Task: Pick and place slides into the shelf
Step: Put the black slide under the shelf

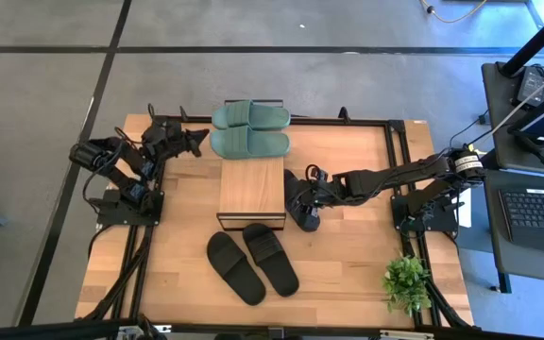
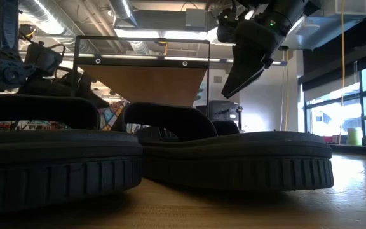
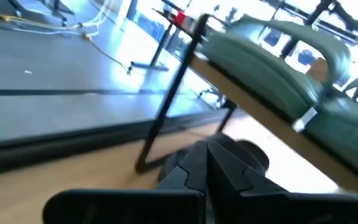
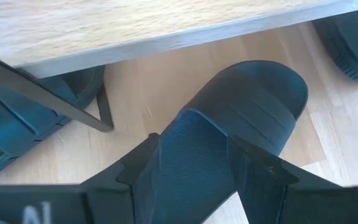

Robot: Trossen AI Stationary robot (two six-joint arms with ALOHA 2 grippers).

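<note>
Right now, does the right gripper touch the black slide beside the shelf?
Not touching. In the right wrist view, the right gripper's two fingers are still apart above the black slide.

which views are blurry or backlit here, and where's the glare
Low view: backlit by bright windows, so the black slides and shelf read as dark shapes. Left wrist view: soft and smeared, with blown-out highlights behind the green slides. Right wrist view: sharp, evenly lit. High view: even, no glare.
</note>
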